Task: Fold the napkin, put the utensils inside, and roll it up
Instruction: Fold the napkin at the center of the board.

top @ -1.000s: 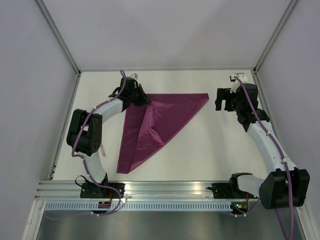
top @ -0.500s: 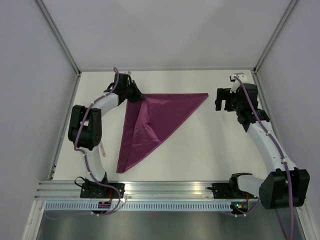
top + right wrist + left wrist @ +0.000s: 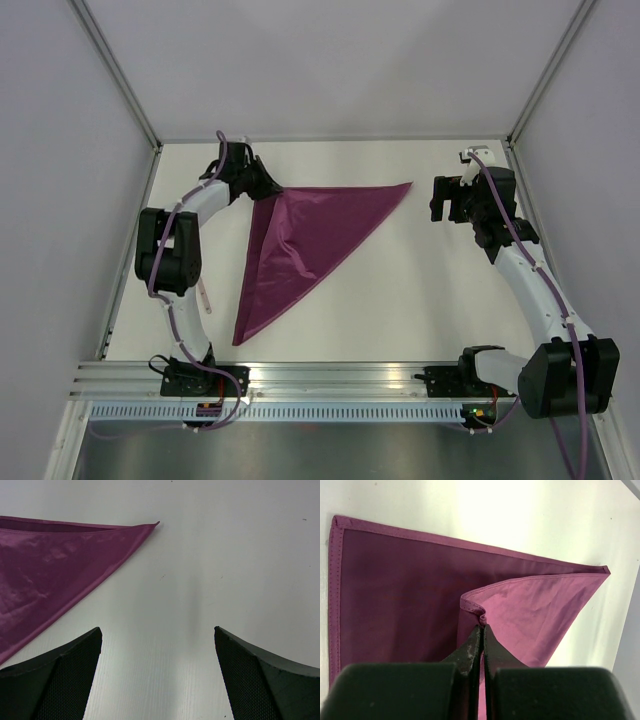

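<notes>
White tabletop (image 3: 420, 290), grey walls (image 3: 60, 150); napkin (image 3: 300, 235) lies as a triangle, left pincer (image 3: 481, 632) pinching its ten o'clock corner, right pincer (image 3: 157, 650) spread at three o'clock; utensil (image 3: 204, 299) barely shows

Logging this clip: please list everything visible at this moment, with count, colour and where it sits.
napkin: one, plum purple, folded into a triangle, mid-table toward the left.
utensil: one slim pale stick, on the table left of the napkin; no others visible.
table: one, white, under everything.
rail: one, silver, along the table's near edge.
left gripper: one, black, shut on the napkin's hemmed corner at the far-left point of the triangle.
right gripper: one, black, open and empty, over bare table just right of the napkin's far-right tip.
</notes>
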{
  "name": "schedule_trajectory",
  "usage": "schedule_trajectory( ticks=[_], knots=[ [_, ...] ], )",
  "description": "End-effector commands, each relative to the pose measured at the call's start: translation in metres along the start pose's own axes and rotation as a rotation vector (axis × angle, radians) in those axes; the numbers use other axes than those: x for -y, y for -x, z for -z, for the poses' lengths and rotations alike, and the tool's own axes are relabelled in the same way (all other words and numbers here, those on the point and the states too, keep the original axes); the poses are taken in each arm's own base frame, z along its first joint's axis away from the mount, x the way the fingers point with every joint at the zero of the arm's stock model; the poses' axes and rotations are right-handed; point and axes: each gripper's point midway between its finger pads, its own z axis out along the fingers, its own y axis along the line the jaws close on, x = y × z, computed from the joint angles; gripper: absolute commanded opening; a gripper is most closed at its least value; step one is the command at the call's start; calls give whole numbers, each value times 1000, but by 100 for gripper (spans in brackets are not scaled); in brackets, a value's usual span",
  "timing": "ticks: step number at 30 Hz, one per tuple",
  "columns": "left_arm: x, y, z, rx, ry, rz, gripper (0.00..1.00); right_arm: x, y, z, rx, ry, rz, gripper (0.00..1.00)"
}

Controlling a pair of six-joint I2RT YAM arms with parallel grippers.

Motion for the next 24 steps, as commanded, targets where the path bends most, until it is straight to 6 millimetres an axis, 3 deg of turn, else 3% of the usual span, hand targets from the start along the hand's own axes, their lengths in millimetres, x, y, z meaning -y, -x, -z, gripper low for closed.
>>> schedule_trajectory(
  ticks=[1,24],
  knots=[
    [7,11,2,-5,-30,6,2,-2,3,0,0,8,4,98],
    [-16,31,-6,-10,-4,17,2,-1,0,-2,-9,2,4,98]
  ],
)
